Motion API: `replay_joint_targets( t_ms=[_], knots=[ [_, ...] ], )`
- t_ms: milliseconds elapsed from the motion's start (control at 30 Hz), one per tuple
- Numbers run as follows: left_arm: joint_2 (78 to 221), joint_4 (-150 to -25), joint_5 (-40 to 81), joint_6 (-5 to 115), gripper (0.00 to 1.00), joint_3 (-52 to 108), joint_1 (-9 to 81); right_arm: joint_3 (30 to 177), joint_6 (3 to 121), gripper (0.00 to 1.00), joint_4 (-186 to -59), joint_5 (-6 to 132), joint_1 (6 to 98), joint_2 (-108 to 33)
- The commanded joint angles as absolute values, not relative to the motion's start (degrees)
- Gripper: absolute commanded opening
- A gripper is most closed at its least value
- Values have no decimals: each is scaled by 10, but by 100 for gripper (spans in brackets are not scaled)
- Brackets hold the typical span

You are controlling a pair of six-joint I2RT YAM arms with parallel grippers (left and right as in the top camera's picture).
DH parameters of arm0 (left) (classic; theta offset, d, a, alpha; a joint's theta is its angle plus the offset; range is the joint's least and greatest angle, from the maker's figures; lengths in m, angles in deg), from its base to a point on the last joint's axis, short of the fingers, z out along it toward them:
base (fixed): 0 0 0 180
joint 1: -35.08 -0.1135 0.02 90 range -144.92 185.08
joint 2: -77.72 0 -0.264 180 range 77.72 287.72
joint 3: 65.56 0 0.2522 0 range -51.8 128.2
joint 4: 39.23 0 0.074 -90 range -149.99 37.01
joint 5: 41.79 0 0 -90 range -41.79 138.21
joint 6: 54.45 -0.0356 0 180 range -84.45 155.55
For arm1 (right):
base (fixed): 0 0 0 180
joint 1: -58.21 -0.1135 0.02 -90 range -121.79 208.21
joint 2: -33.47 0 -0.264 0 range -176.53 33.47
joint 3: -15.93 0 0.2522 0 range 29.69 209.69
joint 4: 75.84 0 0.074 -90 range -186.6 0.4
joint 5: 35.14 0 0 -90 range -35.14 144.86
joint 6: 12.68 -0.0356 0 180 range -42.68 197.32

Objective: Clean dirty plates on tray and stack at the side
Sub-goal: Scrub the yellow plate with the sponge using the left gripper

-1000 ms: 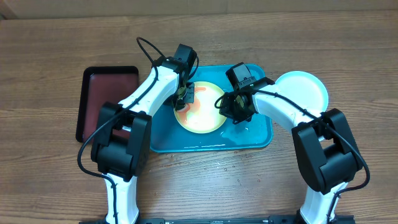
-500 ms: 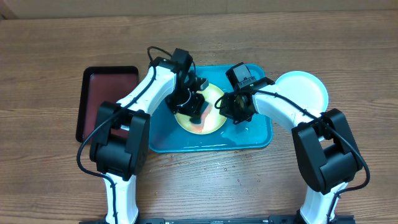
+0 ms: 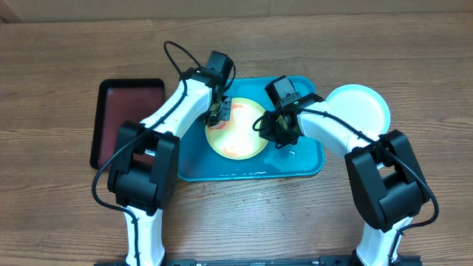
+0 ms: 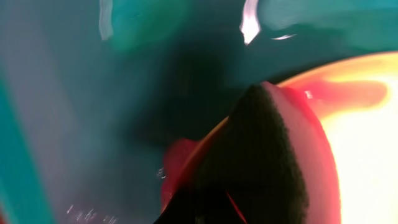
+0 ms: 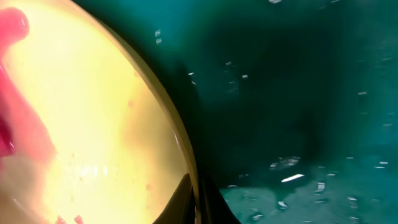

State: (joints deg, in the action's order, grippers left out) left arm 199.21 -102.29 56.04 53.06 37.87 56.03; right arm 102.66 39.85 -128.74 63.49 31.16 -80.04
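We're seeing the left tool clenching a dark sponge on the red-smeared plate. The right tool is pinching the plate's right edge in the tray.

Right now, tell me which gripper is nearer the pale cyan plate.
Right. The right gripper pinches the right rim of the yellow-green plate, left of the pale cyan plate; the left gripper, holding a dark sponge, is farther off at the yellow-green plate's left rim.

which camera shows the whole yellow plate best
The overhead view: the yellow plate shows almost whole, lying on the blue tray. The left wrist view gives just a blurred, red-smeared edge; the right wrist view gives just one curved side up close.
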Motion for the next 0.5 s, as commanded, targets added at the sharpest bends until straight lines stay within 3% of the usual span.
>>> replay_joint_targets(
  t_ms=[0, 133, 300, 467],
  knots=[
    [1993, -1056, 717, 618, 4, 376, 550, 1001, 401, 4, -1303, 613, 301, -820],
    [1993, -1093, 684, 602, 4, 378, 550, 1001, 401, 4, -1302, 613, 301, -820],
    [1993, -1141, 407, 379, 4, 380, 550, 1001, 401, 4, -1302, 618, 301, -820],
    [1993, -1158, 312, 338, 4, 380, 550, 1001, 406, 4, -1302, 658, 301, -820]
  ],
)
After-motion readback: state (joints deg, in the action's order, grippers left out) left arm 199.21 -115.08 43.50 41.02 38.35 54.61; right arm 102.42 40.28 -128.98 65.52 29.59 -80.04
